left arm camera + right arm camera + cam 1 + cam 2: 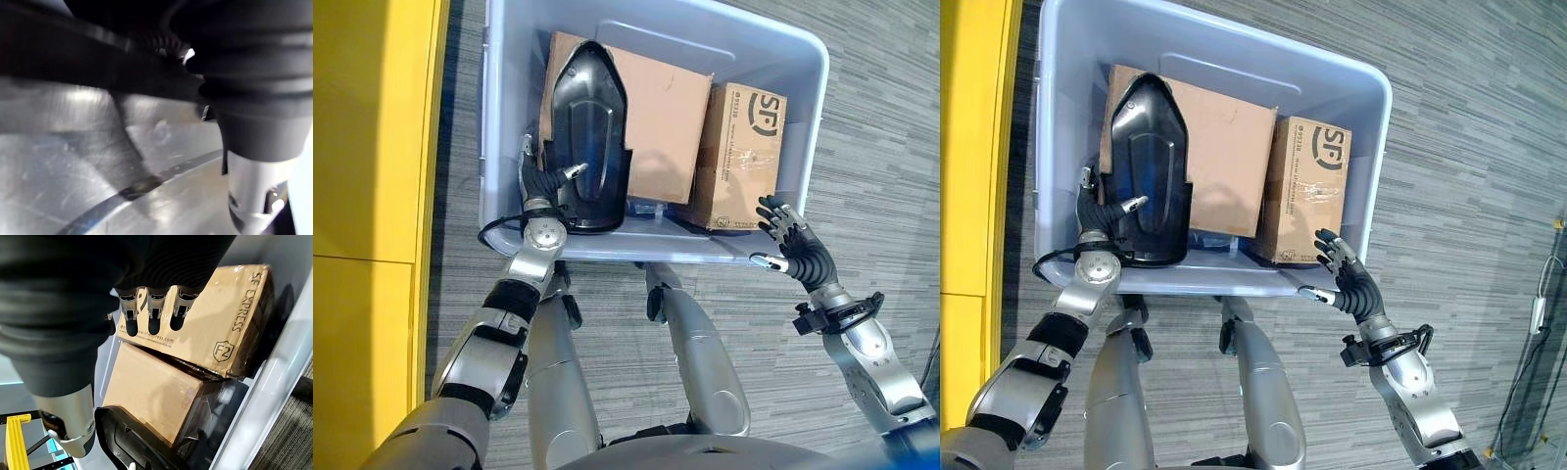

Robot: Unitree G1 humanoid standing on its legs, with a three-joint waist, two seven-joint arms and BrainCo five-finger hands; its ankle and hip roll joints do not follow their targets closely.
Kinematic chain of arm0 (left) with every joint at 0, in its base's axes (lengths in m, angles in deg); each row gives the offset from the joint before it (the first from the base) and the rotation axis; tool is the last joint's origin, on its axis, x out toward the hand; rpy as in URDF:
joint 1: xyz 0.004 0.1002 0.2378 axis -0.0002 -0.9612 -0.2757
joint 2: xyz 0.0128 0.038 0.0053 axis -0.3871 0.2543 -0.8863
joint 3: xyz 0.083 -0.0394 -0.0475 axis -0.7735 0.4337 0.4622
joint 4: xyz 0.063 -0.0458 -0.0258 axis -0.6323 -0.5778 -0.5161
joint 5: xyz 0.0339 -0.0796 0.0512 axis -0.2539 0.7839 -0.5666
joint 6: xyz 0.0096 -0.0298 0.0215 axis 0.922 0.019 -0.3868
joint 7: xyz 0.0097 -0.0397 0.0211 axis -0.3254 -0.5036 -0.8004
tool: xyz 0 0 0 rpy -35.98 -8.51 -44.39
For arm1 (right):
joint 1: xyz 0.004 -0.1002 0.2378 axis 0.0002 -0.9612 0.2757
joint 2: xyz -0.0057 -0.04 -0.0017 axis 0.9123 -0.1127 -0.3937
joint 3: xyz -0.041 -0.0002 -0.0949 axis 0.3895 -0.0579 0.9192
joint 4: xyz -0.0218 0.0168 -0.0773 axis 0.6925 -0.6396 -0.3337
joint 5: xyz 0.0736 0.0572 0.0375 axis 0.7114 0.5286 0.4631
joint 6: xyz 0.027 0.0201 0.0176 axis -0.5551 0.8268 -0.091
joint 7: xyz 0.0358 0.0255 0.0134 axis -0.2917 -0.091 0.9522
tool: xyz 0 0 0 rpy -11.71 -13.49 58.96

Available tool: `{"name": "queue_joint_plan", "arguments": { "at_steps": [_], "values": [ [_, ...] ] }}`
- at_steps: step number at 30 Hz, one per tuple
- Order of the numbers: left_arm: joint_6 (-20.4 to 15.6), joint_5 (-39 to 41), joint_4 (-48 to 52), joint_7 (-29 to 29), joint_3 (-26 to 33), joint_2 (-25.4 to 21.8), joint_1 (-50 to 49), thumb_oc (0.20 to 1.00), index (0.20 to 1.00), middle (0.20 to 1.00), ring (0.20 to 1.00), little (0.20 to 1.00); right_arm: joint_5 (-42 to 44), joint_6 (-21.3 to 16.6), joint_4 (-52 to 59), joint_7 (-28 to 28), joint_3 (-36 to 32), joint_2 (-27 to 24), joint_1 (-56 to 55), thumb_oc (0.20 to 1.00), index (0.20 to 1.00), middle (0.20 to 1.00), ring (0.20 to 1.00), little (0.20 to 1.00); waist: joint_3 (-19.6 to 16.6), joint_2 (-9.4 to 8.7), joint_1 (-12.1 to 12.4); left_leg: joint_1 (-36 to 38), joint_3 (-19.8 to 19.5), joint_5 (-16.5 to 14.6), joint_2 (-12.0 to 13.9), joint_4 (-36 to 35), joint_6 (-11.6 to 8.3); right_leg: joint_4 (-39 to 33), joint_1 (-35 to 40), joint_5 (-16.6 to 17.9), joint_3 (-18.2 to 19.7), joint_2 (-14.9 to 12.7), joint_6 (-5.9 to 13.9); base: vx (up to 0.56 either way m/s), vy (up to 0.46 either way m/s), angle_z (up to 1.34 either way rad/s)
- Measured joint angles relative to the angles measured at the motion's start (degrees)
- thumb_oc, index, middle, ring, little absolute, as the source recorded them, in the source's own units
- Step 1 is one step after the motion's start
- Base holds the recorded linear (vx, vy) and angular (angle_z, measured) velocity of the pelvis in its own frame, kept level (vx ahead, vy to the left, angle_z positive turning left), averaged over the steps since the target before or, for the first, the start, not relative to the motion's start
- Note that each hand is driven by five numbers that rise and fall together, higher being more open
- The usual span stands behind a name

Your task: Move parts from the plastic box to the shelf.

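A pale blue plastic box (pixel 815 88) stands on the floor in front of me. Inside it a black pointed plastic part (pixel 587 127) stands upright against a large cardboard box (pixel 671 117). A smaller cardboard box (pixel 744 157) stands to its right. My left hand (pixel 543 184) is at the part's lower left edge, with the thumb across its front and the fingers behind, not yet pinching it. My right hand (pixel 793 245) hovers open at the box's near right corner, just beside the smaller cardboard box (pixel 220 318), with its fingers (pixel 149 318) straight and holding nothing.
A yellow surface (pixel 372 196) runs along the left side, close to the plastic box. Something wrapped in clear plastic (pixel 651 208) lies low between the cardboard boxes and the near wall. Grey striped carpet (pixel 881 157) spreads to the right.
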Motion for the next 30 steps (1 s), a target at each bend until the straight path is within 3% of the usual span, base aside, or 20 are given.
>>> {"name": "queue_joint_plan", "arguments": {
  "at_steps": [6, 7, 8, 19, 30],
  "values": [
    [0.7, 1.4, -6.6, 0.9, -0.2, -0.4, 3.4, 1.0, 1.0, 1.0, 1.0, 1.0, 0.0, 0.2, 2.2, 0.2, 1.0, -1.6, -0.1, 1.0, 1.0, 1.0, 1.0, 1.0, 0.0, -0.01, -1.0, -1.1, 0.0, -0.8, 0.2, 2.0, 0.36, 0.5, -0.5, 0.0, 0.2, 0.0, 0.0, 0.0, 0.008, -0.02],
    [0.8, 1.4, -6.8, 1.0, -0.2, -0.4, 3.6, 0.338, 0.338, 0.338, 0.338, 0.338, 0.0, 0.2, 2.7, 0.2, 1.0, -1.6, -0.1, 1.0, 1.0, 1.0, 1.0, 1.0, -0.1, -0.1, -1.0, -1.1, -0.1, -0.8, 0.2, 2.1, 0.37, 0.6, -0.5, 0.0, 0.2, 0.0, 0.0, 0.0, 0.0, 0.0],
    [0.8, 1.4, -6.8, 1.0, -0.2, -0.4, 3.5, 0.2, 0.2, 0.2, 0.2, 0.2, 0.0, 0.2, 2.8, 0.2, 1.0, -1.6, -0.1, 1.0, 1.0, 1.0, 1.0, 1.0, -0.1, -0.13, -1.0, -1.2, -0.1, -0.8, 0.2, 2.1, 0.37, 0.6, -0.5, 0.0, 0.2, 0.0, 0.0, 0.0, 0.0, 0.0],
    [0.5, 1.8, -5.0, -0.4, 0.1, -0.5, 2.7, 0.2, 0.2, 0.2, 0.2, 0.2, 0.0, 0.5, 2.7, 0.2, 1.5, -1.6, -0.1, 1.0, 1.0, 1.0, 1.0, 1.0, -0.1, -0.1, -0.5, -0.6, -0.2, -0.8, 0.1, 1.7, 0.36, 0.8, 0.0, 0.2, 0.1, -0.1, -0.16, 0.0, 0.0, 0.0],
    [0.6, 3.3, -5.6, 1.0, 0.2, 0.1, -0.4, 0.2, 0.2, 0.2, 0.2, 0.2, 0.4, 0.5, 2.8, 0.3, 1.9, -1.5, -0.1, 1.0, 1.0, 1.0, 1.0, 1.0, -0.6, 0.18, 0.4, 4.6, 1.3, -0.2, -0.3, -1.2, 0.16, 0.1, 3.4, 0.1, 0.6, -0.4, -0.15, 0.0, 0.003, -0.01]
  ]
}}
